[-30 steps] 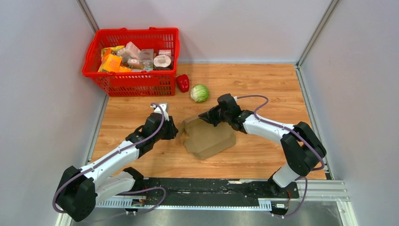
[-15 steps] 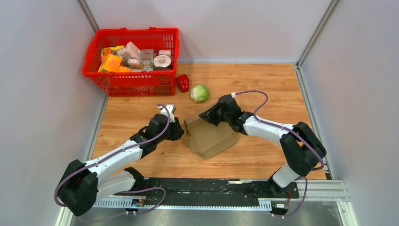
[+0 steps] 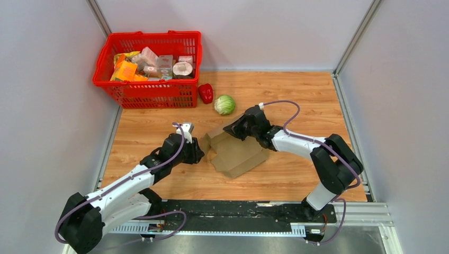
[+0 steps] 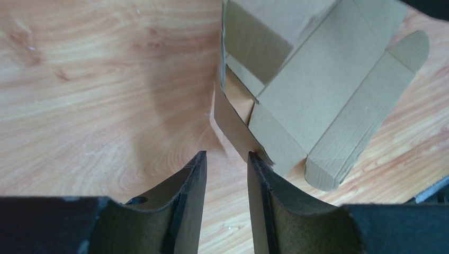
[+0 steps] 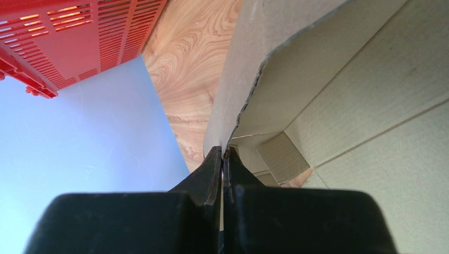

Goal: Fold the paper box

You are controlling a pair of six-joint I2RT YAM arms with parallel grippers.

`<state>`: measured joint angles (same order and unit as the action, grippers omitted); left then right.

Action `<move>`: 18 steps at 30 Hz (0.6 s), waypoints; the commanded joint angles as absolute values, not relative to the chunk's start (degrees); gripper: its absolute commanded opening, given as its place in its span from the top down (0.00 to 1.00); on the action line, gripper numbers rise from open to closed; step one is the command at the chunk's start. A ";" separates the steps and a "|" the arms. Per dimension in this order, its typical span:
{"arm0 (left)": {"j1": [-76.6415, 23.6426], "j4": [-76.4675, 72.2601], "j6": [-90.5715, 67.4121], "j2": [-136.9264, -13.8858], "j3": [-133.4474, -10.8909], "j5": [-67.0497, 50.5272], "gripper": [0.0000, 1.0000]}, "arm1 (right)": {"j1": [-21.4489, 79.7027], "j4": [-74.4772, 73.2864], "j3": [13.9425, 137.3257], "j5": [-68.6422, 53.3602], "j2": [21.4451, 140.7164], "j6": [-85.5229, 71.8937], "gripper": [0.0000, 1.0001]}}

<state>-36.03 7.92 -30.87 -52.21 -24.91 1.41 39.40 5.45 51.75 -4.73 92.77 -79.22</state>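
Observation:
The paper box [image 3: 235, 152] is plain brown cardboard, partly folded, lying on the wooden table between my two arms. My right gripper [image 3: 231, 129] is shut on its far upper panel edge; in the right wrist view the jaws [image 5: 223, 153] pinch the thin cardboard wall [image 5: 235, 90], with the box's inside to the right. My left gripper [image 3: 200, 153] is open and empty, just left of the box. In the left wrist view its jaws [image 4: 226, 156] stand apart over bare wood, the right fingertip [image 4: 254, 159] next to a box side flap [image 4: 235, 129].
A red mesh basket [image 3: 149, 91] with several printed packages stands at the back left. A red pepper [image 3: 205, 93] and a green cabbage [image 3: 225, 104] lie on the table just behind the box. Grey walls close in the left and right sides.
My left gripper drew back slightly toward me, away from the box's left flap. My right gripper stayed on the box's far edge, which shifted little.

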 commanded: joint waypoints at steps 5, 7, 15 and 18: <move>-36.39 1.23 -31.90 -55.89 -25.31 -5.18 0.59 | 39.38 8.09 51.06 -5.01 94.83 -78.66 1.00; -36.39 0.27 -31.90 -57.21 -25.93 -5.62 0.59 | 39.29 8.00 50.89 -4.75 94.40 -78.58 1.00; -37.70 -1.94 -31.12 -62.93 -29.18 -3.97 0.60 | 39.37 11.41 47.99 -5.27 92.99 -75.51 1.00; -40.07 -0.62 -29.19 -62.75 -29.36 -0.19 0.61 | 39.29 14.13 45.89 -6.06 92.02 -73.48 1.00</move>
